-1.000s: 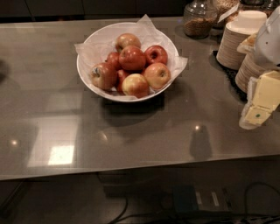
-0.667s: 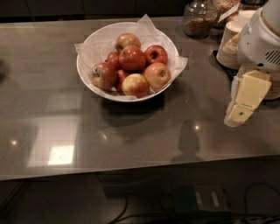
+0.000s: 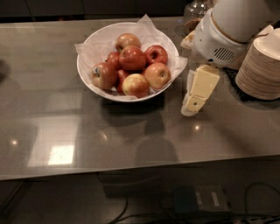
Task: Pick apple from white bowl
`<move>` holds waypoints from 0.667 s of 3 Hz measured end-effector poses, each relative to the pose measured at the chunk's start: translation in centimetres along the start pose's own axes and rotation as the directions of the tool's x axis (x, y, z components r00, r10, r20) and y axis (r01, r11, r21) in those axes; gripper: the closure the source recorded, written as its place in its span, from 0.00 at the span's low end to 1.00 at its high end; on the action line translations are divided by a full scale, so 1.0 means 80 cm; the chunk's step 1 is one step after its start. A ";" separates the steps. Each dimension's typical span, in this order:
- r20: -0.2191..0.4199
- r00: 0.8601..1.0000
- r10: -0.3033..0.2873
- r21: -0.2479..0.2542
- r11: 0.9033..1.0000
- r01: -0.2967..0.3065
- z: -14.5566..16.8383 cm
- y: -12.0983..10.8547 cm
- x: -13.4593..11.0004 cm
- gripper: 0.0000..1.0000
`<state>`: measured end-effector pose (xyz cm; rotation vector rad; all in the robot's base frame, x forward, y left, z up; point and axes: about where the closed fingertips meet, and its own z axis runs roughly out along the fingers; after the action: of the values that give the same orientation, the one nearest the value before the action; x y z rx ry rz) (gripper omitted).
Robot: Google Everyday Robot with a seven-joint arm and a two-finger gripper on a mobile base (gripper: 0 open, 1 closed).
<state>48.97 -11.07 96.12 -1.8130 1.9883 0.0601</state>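
The white bowl (image 3: 80, 70) with a crinkled white paper liner stands at the back middle of the grey table. It holds several apples. The large, evenly deep red apple (image 3: 132, 57) sits on top near the bowl's middle. Yellow-and-red apples (image 3: 157, 75) lie in front of it, and a smaller dark-red apple with a dimple (image 3: 156, 54) lies to its right. My gripper (image 3: 195, 97), cream-coloured under a white arm housing (image 3: 218, 41), hangs just right of the bowl, well above the table and apart from the apples.
Tall stacks of tan paper plates (image 3: 261, 70) stand at the right edge, behind the arm. A glass jar (image 3: 196, 9) stands at the back. The table's front edge (image 3: 140, 168) runs across the lower part, with cables on the floor below.
The arm and gripper have moved left from the right edge of the view to just beside the bowl. The bowl and apples have not been disturbed.
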 end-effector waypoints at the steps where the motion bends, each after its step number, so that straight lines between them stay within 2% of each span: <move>1: 0.000 1.000 0.000 0.000 1.000 0.000 0.000 0.000 0.000 0.00; 2: 0.065 0.998 0.019 0.037 0.999 -0.022 0.005 -0.020 -0.011 0.00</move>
<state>50.63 -10.31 96.45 -1.7451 1.9505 0.0861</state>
